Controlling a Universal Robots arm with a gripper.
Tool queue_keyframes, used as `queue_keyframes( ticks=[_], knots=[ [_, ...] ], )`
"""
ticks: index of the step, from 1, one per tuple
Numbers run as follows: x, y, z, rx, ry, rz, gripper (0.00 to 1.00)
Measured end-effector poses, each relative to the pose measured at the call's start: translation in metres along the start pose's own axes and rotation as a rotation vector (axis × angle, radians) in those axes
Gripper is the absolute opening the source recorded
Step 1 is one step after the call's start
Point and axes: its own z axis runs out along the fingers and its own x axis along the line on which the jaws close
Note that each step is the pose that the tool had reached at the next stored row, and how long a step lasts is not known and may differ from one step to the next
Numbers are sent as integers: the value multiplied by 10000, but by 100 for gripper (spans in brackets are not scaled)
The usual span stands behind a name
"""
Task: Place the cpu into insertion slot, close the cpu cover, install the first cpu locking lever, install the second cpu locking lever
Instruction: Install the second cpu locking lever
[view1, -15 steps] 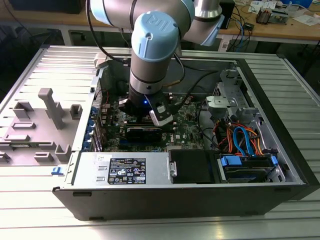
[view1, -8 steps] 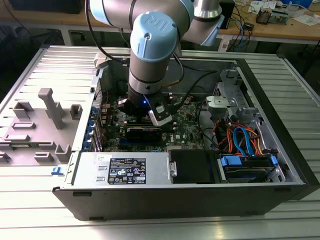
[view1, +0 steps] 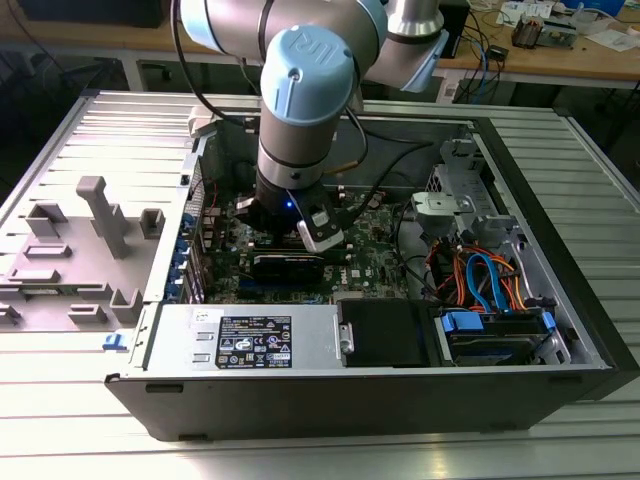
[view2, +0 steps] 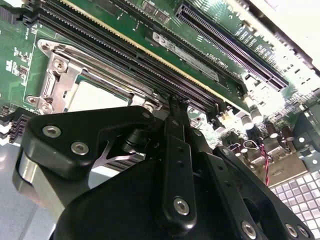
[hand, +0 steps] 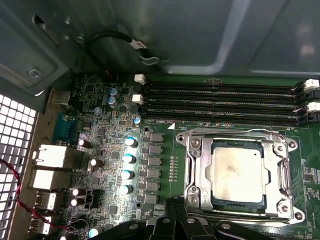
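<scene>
Gripper (view2: 172, 107) hangs low over the green board (hand: 165, 145) inside the open computer case (view1: 560, 300), its black fingers drawn together to one thin tip in the second wrist view, with nothing seen between them; that tip stands just beside the corner of the socket's metal frame, near the long black memory slots (view2: 125, 55).

In the first wrist view the cpu (hand: 236, 172) lies flat in the slot (hand: 237, 202), dull silver top up, seated square within the dark surround; the cover (hand: 196, 172) lies down around it, its window framing the chip; whether either locking lever is latched cannot be told from these pictures.

By the look of it, the cpu is light, stiff and fragile, with a slick metal top, best held by its opposite edges and never pressed askew; the cover is thin springy sheet metal, likely to take a push at its free edge rather than a pinch.

Seen from the first wrist view, the gripper's black linkage (hand: 170, 227) sits at the socket's near edge, so the chip lies just ahead of the fingers, apart from them; in the exterior view the arm (view1: 300, 110) stands upright over the middle of the case.
</scene>
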Motion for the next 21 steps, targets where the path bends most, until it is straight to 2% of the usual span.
queue_keyframes(
  ticks=[6, 12, 21],
  knots=[
    [-2, 4, 25, -3, 2, 0, 11],
    [-3, 4, 26, 58, 3, 6, 11],
    [-1, 9, 7, 100, 5, 11, 11]
  ],
)
